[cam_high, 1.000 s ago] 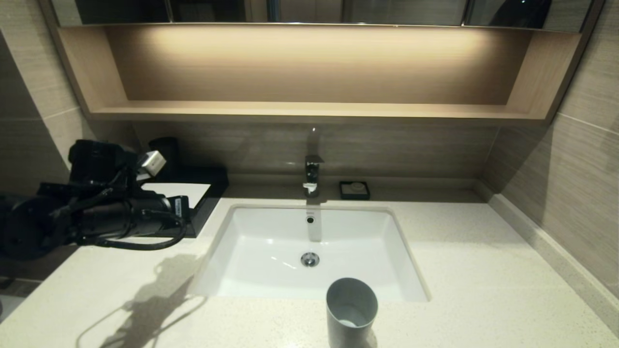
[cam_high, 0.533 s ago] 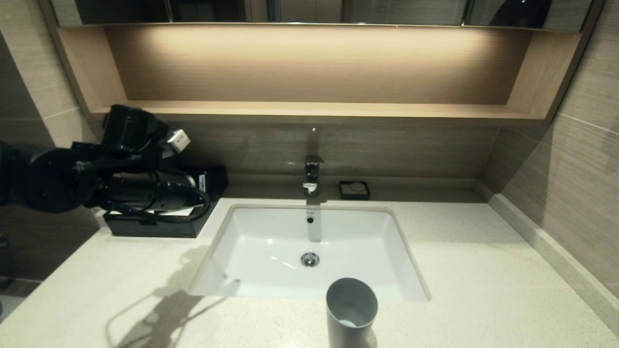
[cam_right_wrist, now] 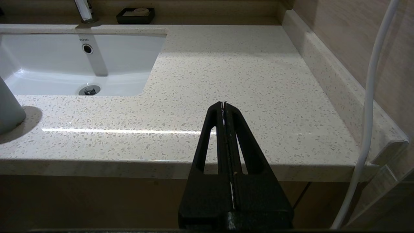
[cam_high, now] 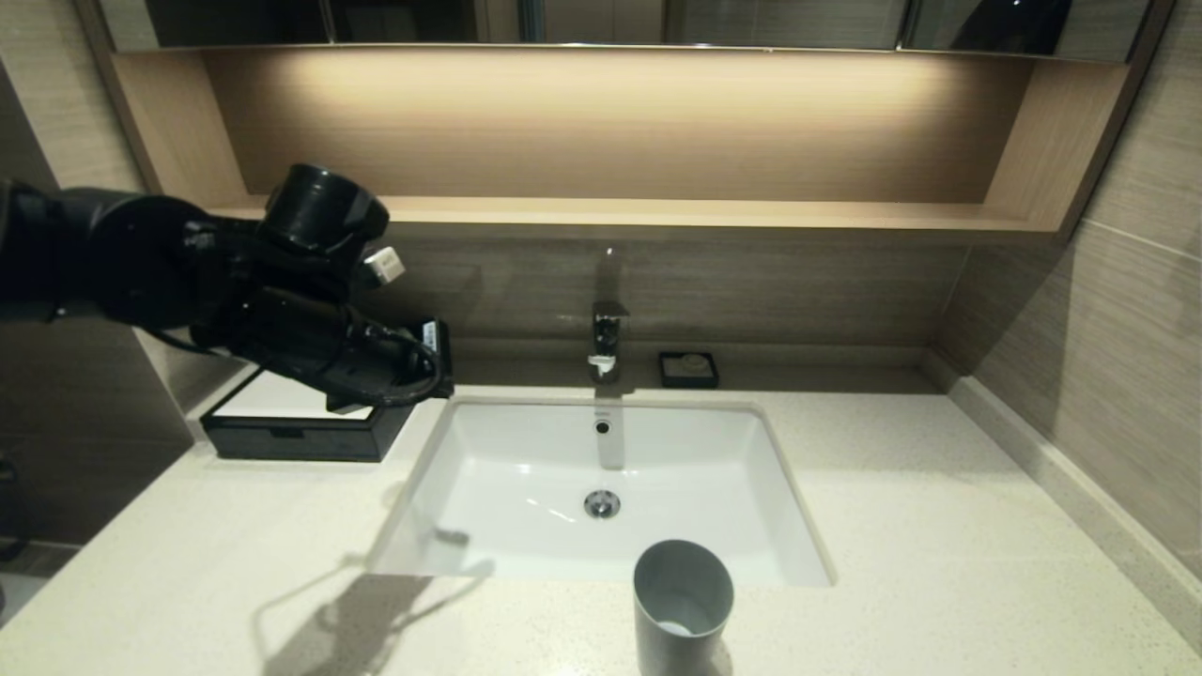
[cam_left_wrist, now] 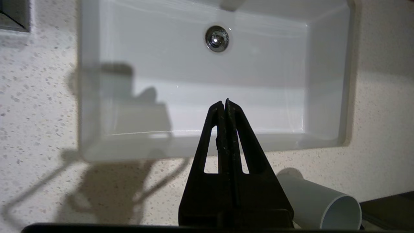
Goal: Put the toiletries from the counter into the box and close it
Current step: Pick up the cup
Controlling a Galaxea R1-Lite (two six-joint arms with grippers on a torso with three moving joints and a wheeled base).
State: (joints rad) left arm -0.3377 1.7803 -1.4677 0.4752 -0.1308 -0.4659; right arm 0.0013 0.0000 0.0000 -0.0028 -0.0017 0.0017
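The box, low and black with a white top panel, stands at the back left of the counter; its front drawer sits flush. My left gripper hangs in the air over the box's right end, by the basin's back left corner. In the left wrist view this gripper is shut with nothing between its fingers, above the white basin. The toiletries are out of view. My right gripper is parked shut and empty in front of the counter's front edge, on the right.
A grey tumbler cup stands at the basin's front rim. The faucet and a small black soap dish sit at the back wall. A wooden shelf overhangs the rear. A white cable hangs by the right wall.
My left arm has risen and swung to the right, from low over the box's front to high beside the basin's corner, uncovering the box's top. The gripper stayed shut.
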